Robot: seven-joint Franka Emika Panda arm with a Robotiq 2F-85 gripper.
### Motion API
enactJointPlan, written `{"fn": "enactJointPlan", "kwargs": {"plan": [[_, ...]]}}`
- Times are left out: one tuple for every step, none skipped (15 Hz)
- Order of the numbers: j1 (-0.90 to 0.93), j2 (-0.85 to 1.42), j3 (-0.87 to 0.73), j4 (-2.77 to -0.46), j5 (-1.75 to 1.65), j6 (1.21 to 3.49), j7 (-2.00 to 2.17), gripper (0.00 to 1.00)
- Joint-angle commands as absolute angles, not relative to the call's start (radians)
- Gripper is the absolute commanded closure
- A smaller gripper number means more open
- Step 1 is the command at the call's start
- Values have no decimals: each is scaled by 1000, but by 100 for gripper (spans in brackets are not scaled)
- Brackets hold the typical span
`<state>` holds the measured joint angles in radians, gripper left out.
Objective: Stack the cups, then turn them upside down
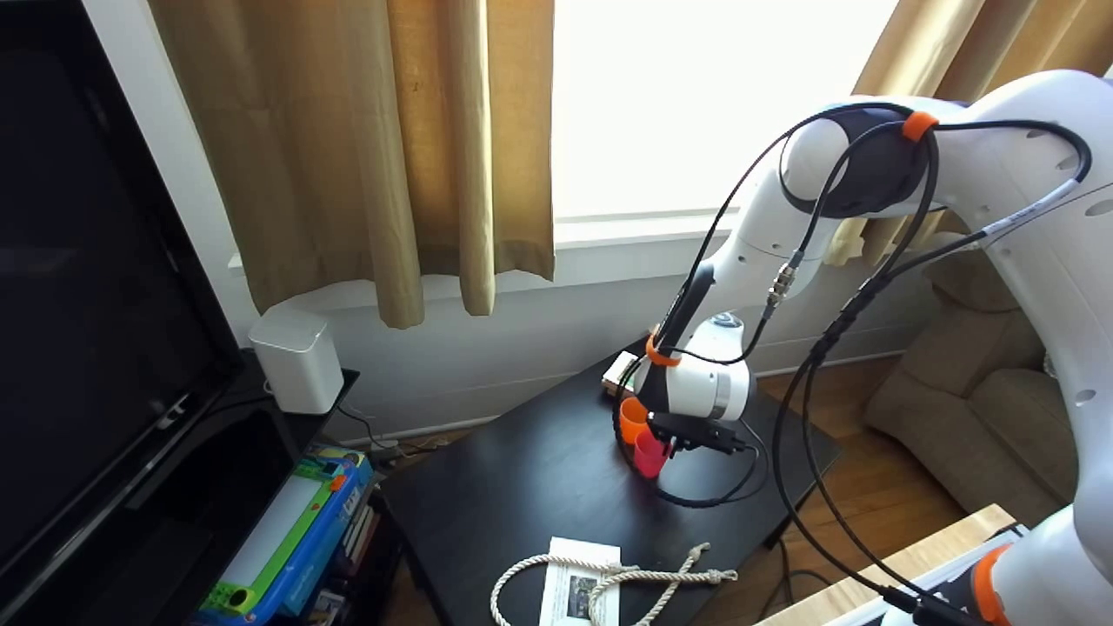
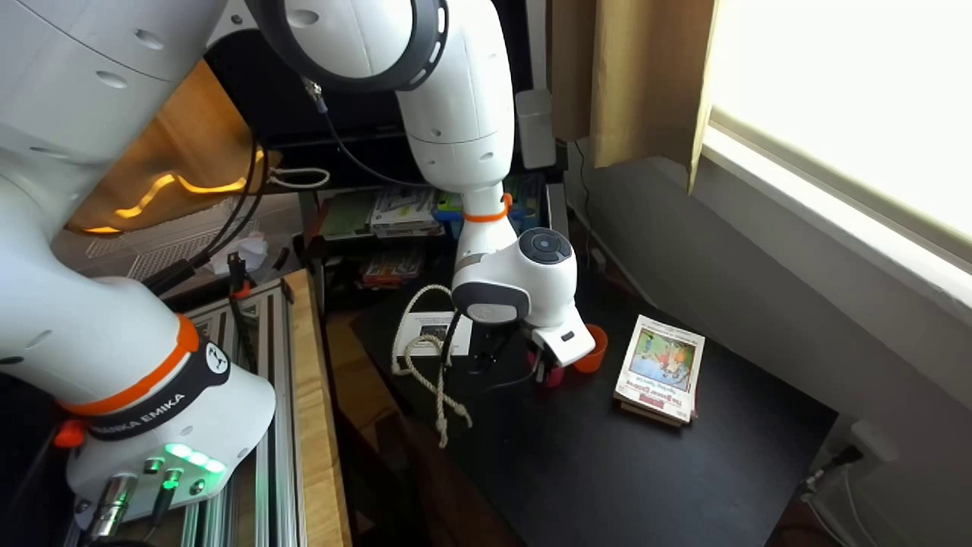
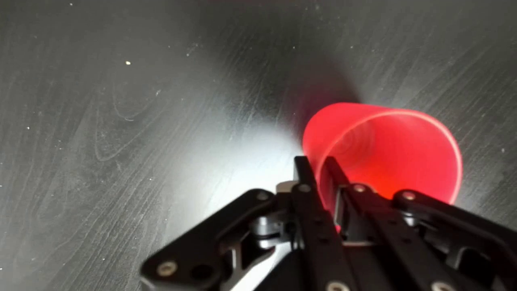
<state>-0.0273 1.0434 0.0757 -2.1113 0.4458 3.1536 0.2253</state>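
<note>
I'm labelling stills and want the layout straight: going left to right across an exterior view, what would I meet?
In an exterior view: robot base, white sheet, red cup, orange cup, books, window.

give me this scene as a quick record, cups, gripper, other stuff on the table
red cup: mouth up
orange cup: mouth up, beside the red one
stacking: not yet done
gripper: astride the red cup's wall, one finger inside, one outside; whether clamped, unclear
also on table: rope across a paper sheet; book-like stack
</note>
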Motion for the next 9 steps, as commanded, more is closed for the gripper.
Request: {"fn": "enactJointPlan", "kwargs": {"plan": [[-48,1058,88,-2108,422,3163,268,100],[-45,1047,83,-2116,422,3157,273,100],[-49,1034,84,-2126,423,3145,277,99],[-49,1018,81,-2142,422,3135,280,99],[-55,999,84,-2157,419,3122,276,99],[-66,971,87,-2183,405,3102,257,99],[-65,946,82,-2206,400,3090,252,99],[-53,918,70,-2231,400,3090,258,99],[-46,892,63,-2252,397,3092,258,99]]}}
